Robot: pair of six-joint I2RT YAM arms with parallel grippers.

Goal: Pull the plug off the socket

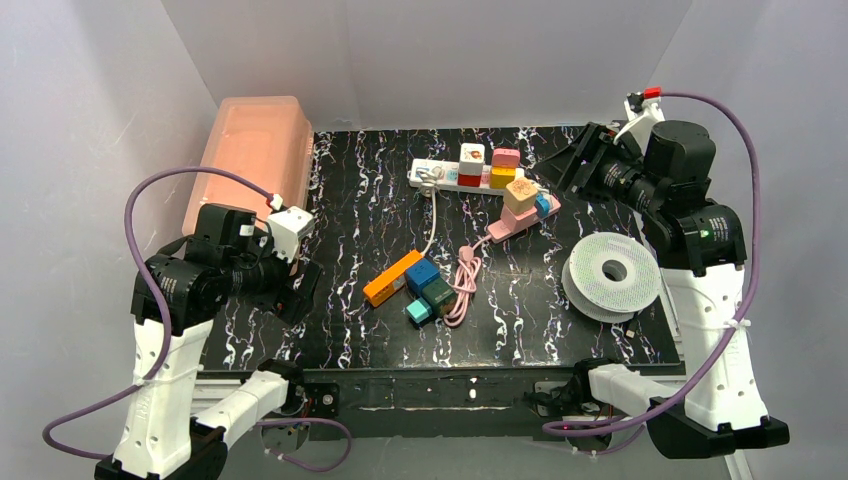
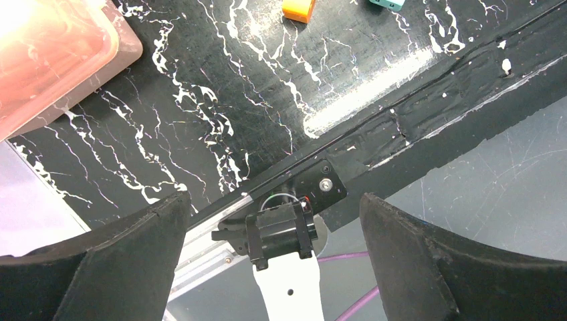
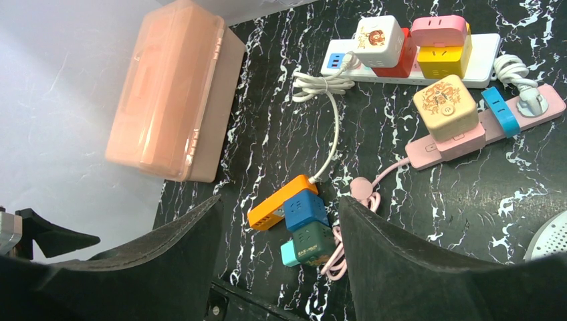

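The orange socket (image 1: 392, 278) (image 3: 281, 202) lies slanted in the middle of the black marbled table, with a white cable at its far end. A blue cube plug (image 1: 422, 272) (image 3: 304, 209) sits against its right side. A dark green cube (image 1: 438, 291) (image 3: 312, 242) and a small teal block (image 1: 419, 312) (image 3: 289, 254) adjoin it. My left gripper (image 1: 298, 290) (image 2: 273, 200) is open over the table's near left edge, holding nothing; the socket's end (image 2: 298, 8) shows at the top of its view. My right gripper (image 1: 580, 160) (image 3: 281, 198) hangs open high at the back right, looking down on the socket.
A long white strip (image 1: 440, 175) carrying coloured cube plugs lies at the back, and a pink strip (image 1: 520, 215) lies beside it. The pink strip's cable (image 1: 463, 280) is coiled right of the green cube. A salmon plastic box (image 1: 255, 150) stands at the left and a white spool (image 1: 612, 272) at the right.
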